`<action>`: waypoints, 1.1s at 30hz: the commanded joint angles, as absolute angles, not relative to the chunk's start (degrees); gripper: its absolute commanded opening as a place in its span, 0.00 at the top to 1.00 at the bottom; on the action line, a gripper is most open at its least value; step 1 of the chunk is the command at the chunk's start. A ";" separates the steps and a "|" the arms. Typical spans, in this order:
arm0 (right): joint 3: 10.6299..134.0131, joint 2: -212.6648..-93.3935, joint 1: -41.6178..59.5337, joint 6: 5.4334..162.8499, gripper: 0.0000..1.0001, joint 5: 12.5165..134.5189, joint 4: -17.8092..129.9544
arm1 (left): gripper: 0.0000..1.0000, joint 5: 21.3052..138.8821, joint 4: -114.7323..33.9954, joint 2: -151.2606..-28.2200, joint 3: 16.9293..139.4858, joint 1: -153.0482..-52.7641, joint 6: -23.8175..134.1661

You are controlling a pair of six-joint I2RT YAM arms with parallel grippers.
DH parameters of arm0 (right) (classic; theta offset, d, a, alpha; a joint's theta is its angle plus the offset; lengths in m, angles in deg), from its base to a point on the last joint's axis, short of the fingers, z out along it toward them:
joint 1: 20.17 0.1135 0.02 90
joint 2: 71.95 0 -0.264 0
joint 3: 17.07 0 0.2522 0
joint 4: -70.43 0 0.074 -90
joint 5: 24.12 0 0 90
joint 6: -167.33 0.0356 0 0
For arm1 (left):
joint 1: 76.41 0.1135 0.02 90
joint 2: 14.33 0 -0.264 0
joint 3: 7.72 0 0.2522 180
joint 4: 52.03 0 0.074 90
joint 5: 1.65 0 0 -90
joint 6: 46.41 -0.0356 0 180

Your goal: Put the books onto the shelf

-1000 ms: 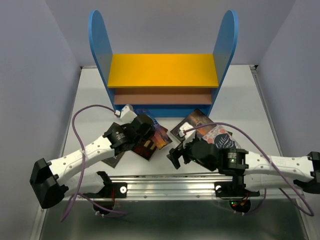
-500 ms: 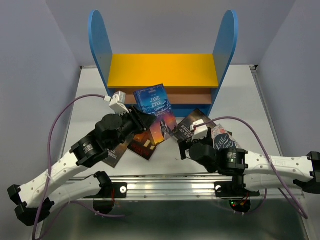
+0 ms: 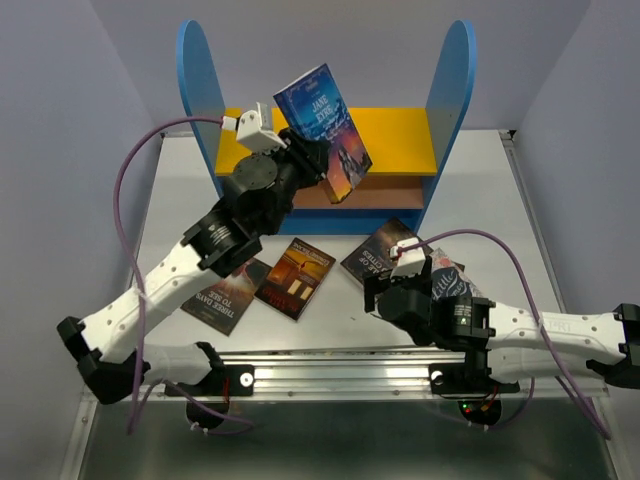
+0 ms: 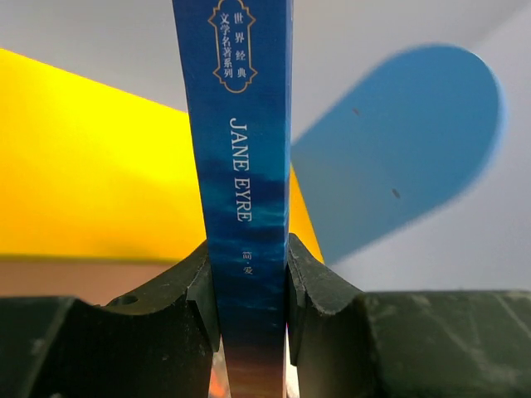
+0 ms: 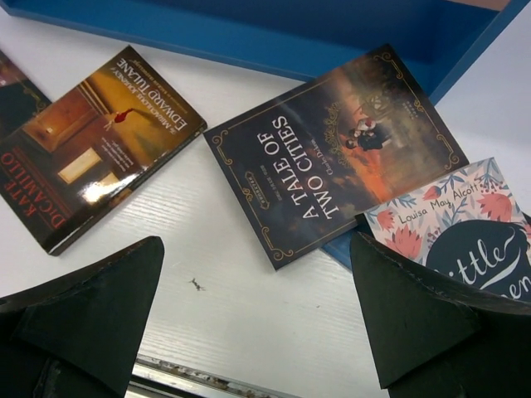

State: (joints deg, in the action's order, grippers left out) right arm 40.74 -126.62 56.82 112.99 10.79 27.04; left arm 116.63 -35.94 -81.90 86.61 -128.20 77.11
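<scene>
White tabletop (image 3: 180,190), grey walls round it, and the shelf (image 3: 200,90) parked at the 12 o'clock end. Big change in the last second: my left gripper (image 3: 312,165) was down low among the books, and now it's swung up with the blue Jane Eyre (image 3: 322,110) pinched across its covers, spine facing my wrist camera. The book hangs tilted, well clear of the table, up by the yellow top board (image 3: 400,140) near its middle. It's not resting on anything yet.

I'd say book one is picked and just needs squaring up and setting onto a board.

My right gripper (image 5: 255,249) has crept forward a bit and hovers with its jaws wide, holding nothing, over A Tale of Two Cities (image 5: 332,149). Little Women (image 5: 465,240) sits at its 4 o'clock and Edward Tulane (image 5: 108,141) at 9 o'clock. Another dark paperback (image 3: 225,292) lies at 9 o'clock of Tulane. That's at least four still flat on the table, so early days.
</scene>
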 commanded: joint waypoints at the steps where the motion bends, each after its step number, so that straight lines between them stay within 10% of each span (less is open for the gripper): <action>1: 42.92 -127.85 55.51 114.42 0.00 8.39 27.58 | 1.00 124.65 -52.14 -86.48 93.05 -122.65 83.75; 12: 43.53 -129.08 52.43 113.98 0.00 13.23 27.58 | 1.00 147.05 -55.85 -96.07 96.38 -120.62 96.50; 33: 44.32 -129.78 50.85 112.48 0.00 16.04 28.89 | 1.00 139.16 -32.12 -98.36 94.54 -112.00 124.53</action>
